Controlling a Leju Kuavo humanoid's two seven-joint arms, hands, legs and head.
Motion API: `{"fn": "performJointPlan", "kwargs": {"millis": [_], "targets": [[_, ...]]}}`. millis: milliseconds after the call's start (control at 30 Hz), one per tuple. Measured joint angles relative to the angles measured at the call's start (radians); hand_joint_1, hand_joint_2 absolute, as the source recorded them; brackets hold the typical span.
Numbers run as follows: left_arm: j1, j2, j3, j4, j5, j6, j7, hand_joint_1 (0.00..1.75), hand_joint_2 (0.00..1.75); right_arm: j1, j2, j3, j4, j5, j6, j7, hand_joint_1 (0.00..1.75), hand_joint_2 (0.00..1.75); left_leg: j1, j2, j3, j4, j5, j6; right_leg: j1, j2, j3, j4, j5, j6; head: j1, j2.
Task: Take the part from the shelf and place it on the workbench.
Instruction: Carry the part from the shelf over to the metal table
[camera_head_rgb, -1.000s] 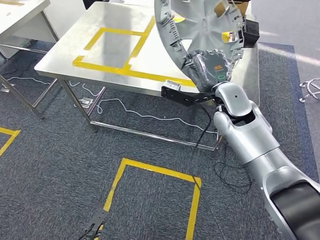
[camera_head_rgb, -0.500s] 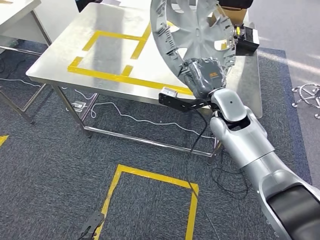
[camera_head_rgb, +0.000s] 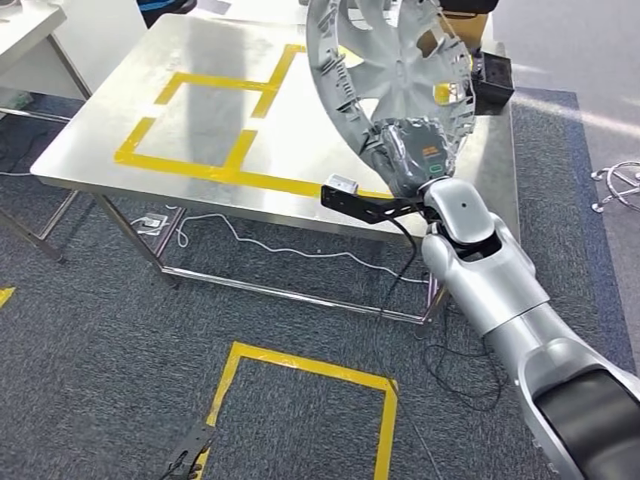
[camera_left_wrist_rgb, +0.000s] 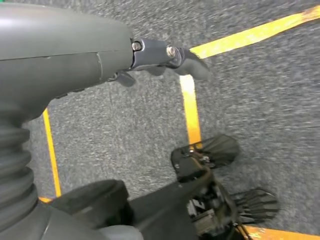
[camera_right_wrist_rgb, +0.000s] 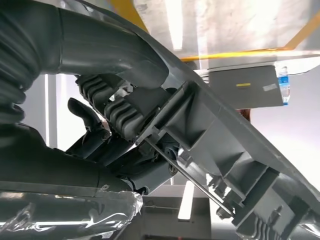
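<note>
Camera swung right since earlier frame; workbench (camera_head_rgb: 226, 115) sits further left. Right hand (camera_head_rgb: 413, 150) grips grey wheel cover (camera_head_rgb: 392, 70) by rim, tilted above bench edge. Left hand (camera_left_wrist_rgb: 113, 55) holds nothing, hanging over carpet.

My head view has swung, so the counter (camera_head_rgb: 226, 120) and floor tape sit differently in frame. The wheel cover (camera_head_rgb: 392, 70) in my right hand (camera_head_rgb: 415, 150) now hangs slightly farther over the counter.
</note>
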Motion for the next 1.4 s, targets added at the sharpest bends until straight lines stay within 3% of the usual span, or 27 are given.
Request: {"fn": "performJointPlan", "kwargs": {"millis": [67,100,167,267,400,467,500,600,633,667,733,767,800,867,1000,1100,1233,1400], "targets": [[0.002,-0.001,0.000,0.000,0.000,0.000,0.000,0.00,1.75,0.014,-0.001,0.001,0.004,0.001,0.000,0.000,1.75,1.75,0.006,0.003,-0.075,0.126,-0.044,-0.018,-0.004,0.002,0.018,-0.001,-0.015,-0.003,-0.002,0.000],[0.004,-0.001,0.000,0.000,0.000,0.000,0.000,0.00,1.75,0.023,-0.002,0.001,0.007,0.001,0.000,0.000,1.75,1.75,0.008,0.003,-0.108,0.170,-0.059,-0.022,-0.006,0.003,0.029,-0.002,-0.024,-0.002,-0.002,0.000],[0.007,-0.002,0.000,0.000,0.000,-0.001,0.000,0.00,1.75,0.038,-0.003,0.002,0.013,0.002,0.000,0.000,1.75,1.75,0.009,0.003,-0.141,0.195,-0.062,-0.020,-0.008,0.005,0.047,-0.002,-0.038,0.000,-0.003,0.000],[0.007,-0.002,0.000,0.000,0.000,-0.001,0.000,0.00,1.75,0.042,-0.003,0.002,0.015,0.002,0.000,0.000,1.75,1.75,0.008,0.003,-0.144,0.183,-0.051,-0.016,-0.009,0.006,0.054,-0.003,-0.043,0.000,-0.003,0.000],[0.014,0.001,0.000,0.000,0.000,-0.001,0.000,0.00,1.75,0.050,-0.004,0.007,0.018,0.002,0.000,-0.001,1.75,1.75,-0.013,0.002,-0.060,-0.105,0.146,0.052,-0.001,0.012,0.115,-0.018,-0.089,0.033,-0.011,0.000],[0.015,0.001,0.000,0.000,0.000,-0.001,0.000,0.00,1.75,0.048,-0.004,0.007,0.018,0.002,0.000,-0.001,1.75,1.75,-0.010,0.000,-0.034,-0.115,0.136,0.062,0.003,0.007,0.114,0.014,-0.104,0.034,-0.010,0.000],[0.015,0.002,0.000,0.000,0.000,-0.001,0.000,0.00,1.75,0.048,-0.004,0.008,0.019,0.002,0.000,-0.001,1.75,1.75,-0.009,-0.001,-0.021,-0.120,0.132,0.066,0.005,0.006,0.095,0.061,-0.122,0.031,-0.008,0.000],[0.015,0.001,0.000,0.000,0.000,-0.001,0.000,0.00,1.75,0.048,-0.004,0.010,0.020,0.003,0.001,-0.004,1.75,1.75,-0.012,-0.004,0.002,-0.122,0.116,0.074,0.014,0.005,-0.006,0.245,-0.202,0.026,-0.007,0.000],[0.016,0.000,0.000,0.000,0.000,-0.001,0.000,0.00,1.75,0.048,-0.004,0.010,0.020,0.003,0.001,-0.004,1.75,1.75,-0.012,-0.006,0.008,-0.122,0.110,0.074,0.016,0.005,-0.028,0.265,-0.203,0.028,-0.007,0.000],[0.016,0.000,0.000,0.000,0.000,-0.001,0.000,0.00,1.75,0.047,-0.004,0.010,0.020,0.003,0.001,-0.003,1.75,1.75,-0.011,-0.009,0.016,-0.122,0.104,0.073,0.015,0.005,-0.034,0.247,-0.177,0.031,-0.007,0.000],[0.017,0.000,0.000,0.000,0.000,-0.001,0.000,0.00,1.75,0.043,-0.004,0.010,0.020,0.003,0.001,-0.003,1.75,1.75,-0.010,-0.013,0.030,-0.122,0.094,0.068,0.011,0.002,-0.011,0.123,-0.066,0.040,-0.007,0.000],[0.017,0.000,0.000,0.000,0.000,-0.001,0.000,0.00,1.75,0.040,-0.004,0.009,0.020,0.004,0.001,-0.003,1.75,1.75,-0.010,-0.015,0.035,-0.122,0.090,0.064,0.011,0.001,0.002,0.061,-0.023,0.043,-0.007,0.000],[0.017,0.001,0.000,0.000,0.000,-0.001,0.000,0.00,1.75,0.035,-0.003,0.009,0.020,0.004,0.001,-0.003,1.75,1.75,-0.010,-0.015,0.035,-0.119,0.087,0.059,0.012,-0.001,0.015,0.011,0.001,0.041,-0.007,0.000],[0.016,0.001,0.000,0.000,0.001,-0.001,0.000,0.00,1.75,0.026,0.000,0.010,0.020,0.006,0.001,-0.004,1.75,1.75,-0.011,-0.014,0.028,-0.112,0.083,0.053,0.016,-0.004,0.022,-0.023,0.003,0.034,-0.009,0.000],[0.013,0.000,0.000,0.000,0.000,-0.001,-0.001,0.00,1.75,0.021,0.001,0.008,0.020,0.007,0.000,0.002,1.75,1.75,-0.013,-0.012,0.015,-0.107,0.087,0.062,0.016,0.002,0.013,-0.026,0.011,0.030,-0.012,0.000],[0.013,0.000,0.000,0.000,-0.003,-0.003,-0.001,0.00,1.75,0.025,-0.001,0.002,0.031,0.012,-0.005,0.019,1.75,1.75,-0.010,-0.011,0.018,-0.113,0.087,0.060,0.020,0.006,0.014,-0.025,0.009,0.025,-0.012,0.000],[0.013,0.000,0.000,0.000,-0.011,-0.007,-0.001,0.00,1.75,0.021,-0.005,-0.014,0.067,0.018,-0.019,0.026,1.75,1.75,-0.006,-0.010,0.021,-0.118,0.087,0.048,0.024,0.006,0.016,-0.025,0.009,0.011,-0.011,0.000],[0.001,0.000,-0.006,0.000,-0.034,-0.023,0.005,0.00,1.75,-0.047,-0.005,-0.042,0.216,0.038,-0.087,-0.029,1.75,1.75,-0.006,-0.010,0.020,-0.118,0.091,0.037,0.023,0.005,0.016,-0.026,0.014,0.007,-0.011,0.000]]}}
